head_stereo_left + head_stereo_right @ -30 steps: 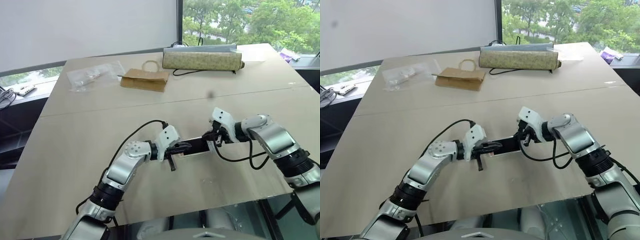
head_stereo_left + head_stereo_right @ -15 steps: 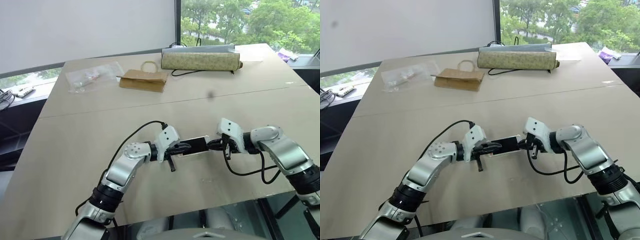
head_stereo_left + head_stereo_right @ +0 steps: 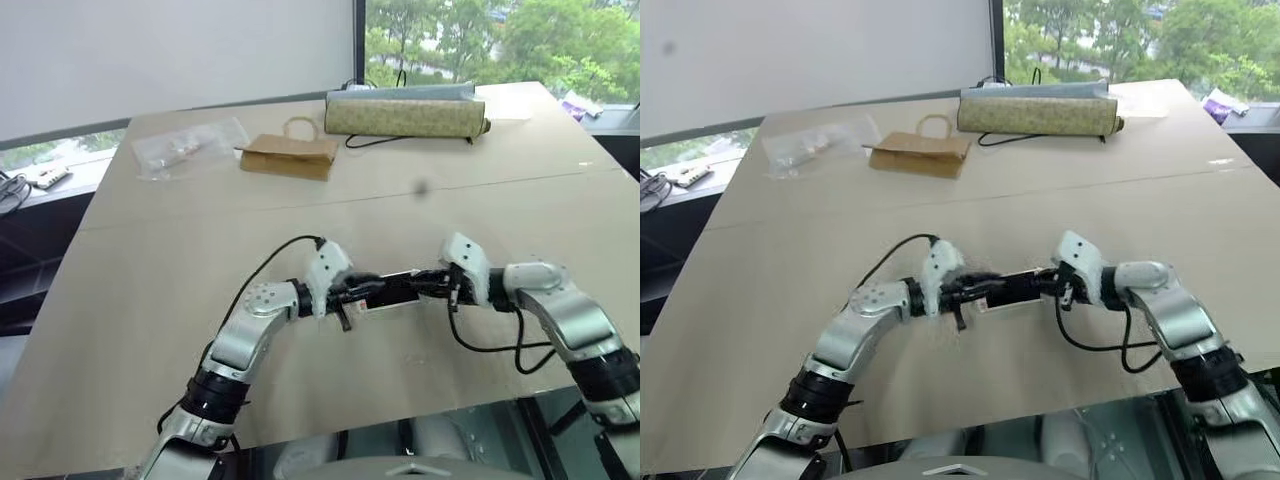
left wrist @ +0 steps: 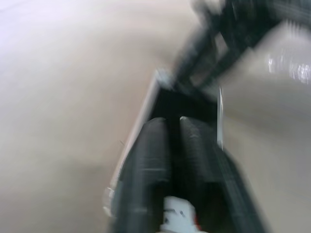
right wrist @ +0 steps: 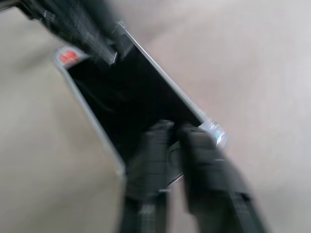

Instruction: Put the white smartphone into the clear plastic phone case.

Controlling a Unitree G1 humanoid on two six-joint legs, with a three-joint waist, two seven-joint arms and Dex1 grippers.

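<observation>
White smartphone (image 3: 400, 290) lies crosswise, left-right.

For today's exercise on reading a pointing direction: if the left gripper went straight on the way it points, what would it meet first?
The phone, whose near end already lies at the left gripper; past it, probably the right gripper at the far end.

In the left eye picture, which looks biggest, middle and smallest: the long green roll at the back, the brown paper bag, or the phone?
1. The long green roll looks biggest.
2. The brown paper bag comes next.
3. The white smartphone looks smallest, though the fingers cover its ends, and it sits nearer the camera, so the gap is unsure.
</observation>
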